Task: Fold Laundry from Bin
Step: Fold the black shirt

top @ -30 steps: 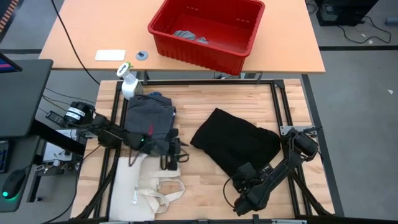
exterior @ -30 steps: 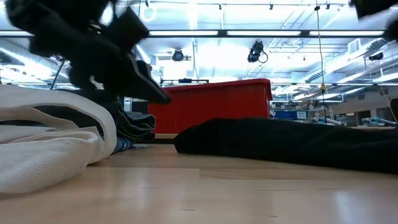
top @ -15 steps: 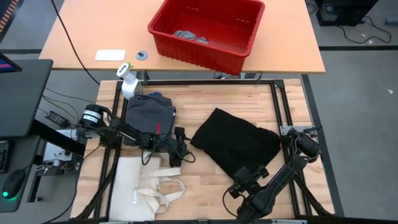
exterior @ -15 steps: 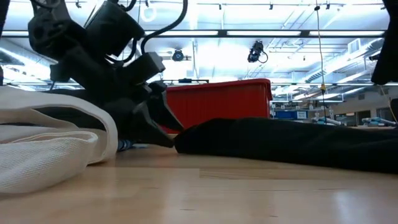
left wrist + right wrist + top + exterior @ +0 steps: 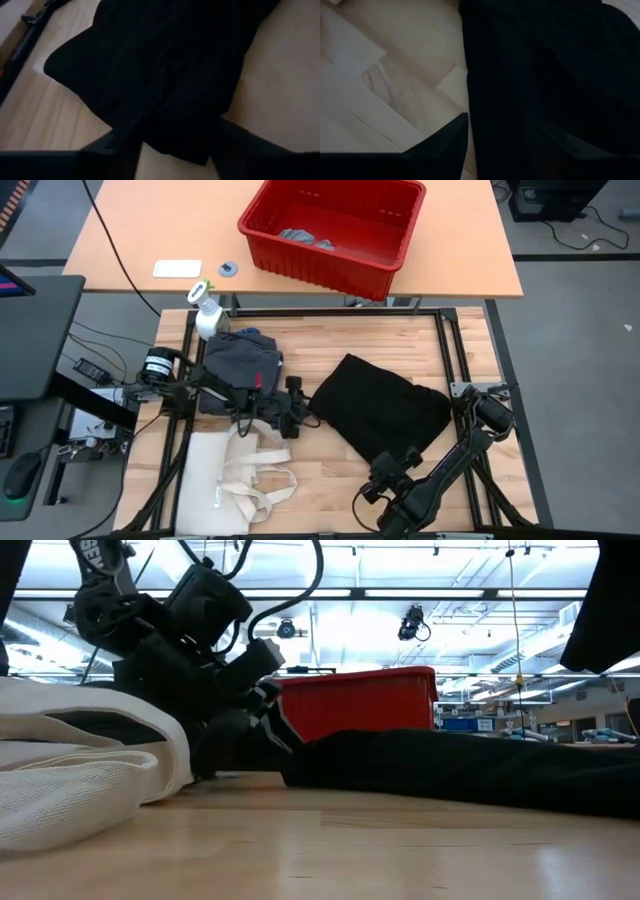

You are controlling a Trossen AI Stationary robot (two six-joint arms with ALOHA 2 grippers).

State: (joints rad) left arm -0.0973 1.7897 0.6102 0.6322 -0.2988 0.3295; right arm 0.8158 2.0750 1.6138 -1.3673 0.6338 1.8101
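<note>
The large black piece (image 5: 380,410) lies spread on the wooden table, right of centre. My left gripper (image 5: 300,408) is open and low at its left corner (image 5: 175,150), one finger on either side; it also shows in the low view (image 5: 272,728). My right gripper (image 5: 392,463) is open at the black piece's near corner, whose edge (image 5: 470,100) runs between its fingers. A folded dark grey piece (image 5: 240,365) lies on a blue garment (image 5: 250,334) at the left. The red bin (image 5: 335,230) stands on the far table with light grey pieces (image 5: 305,237) inside. My left gripper slants down from the table's left, a finger (image 5: 112,145) on either side of the black piece's left corner; I cannot tell whether it touches. My right gripper stands over the black piece's near edge; I cannot tell whether it touches.
A cream tote bag (image 5: 230,480) lies at the near left, its handles by my left arm. A spray bottle (image 5: 205,310) stands at the far left corner. A white card (image 5: 177,268) and a small disc (image 5: 228,269) lie on the far table.
My left gripper has gone from above the dark grey piece toward the table's right and down, to the black piece's left corner. My right gripper has shifted toward the table's left. The garments have stayed where they were.
</note>
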